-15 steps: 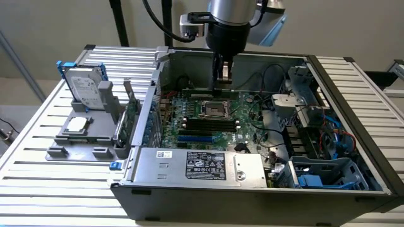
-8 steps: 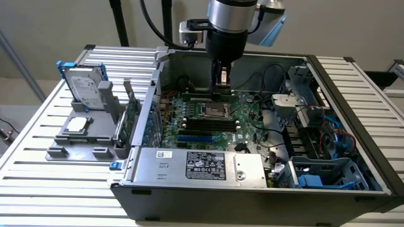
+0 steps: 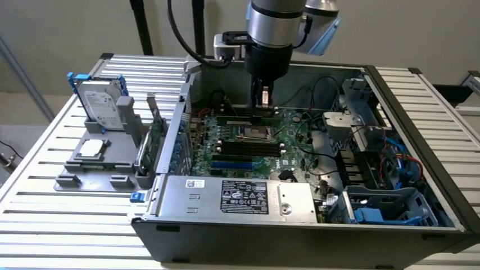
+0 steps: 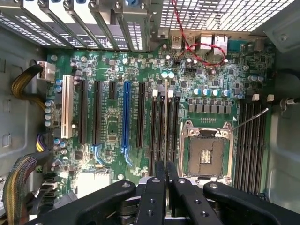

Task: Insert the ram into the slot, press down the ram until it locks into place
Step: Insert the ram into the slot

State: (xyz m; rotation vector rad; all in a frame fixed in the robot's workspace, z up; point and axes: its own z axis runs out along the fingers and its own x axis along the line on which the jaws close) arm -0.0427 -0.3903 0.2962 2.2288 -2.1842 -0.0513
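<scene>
Your end effector point(image 3: 262, 112) hangs inside the open computer case point(image 3: 300, 243), its fingers drawn almost together on a thin dark edge that I take to be the ram point(image 4: 165, 152), held edge-on above the motherboard point(image 4: 110, 117). You are at the insertion step, and the stick is not yet seated. The slot point(image 4: 153, 126) lies in the bank of black sockets beside the processor socket point(image 4: 206, 157), though I cannot tell which one it is. Seating likely calls for the stick parallel to the slot and centred between its end clips.
</scene>
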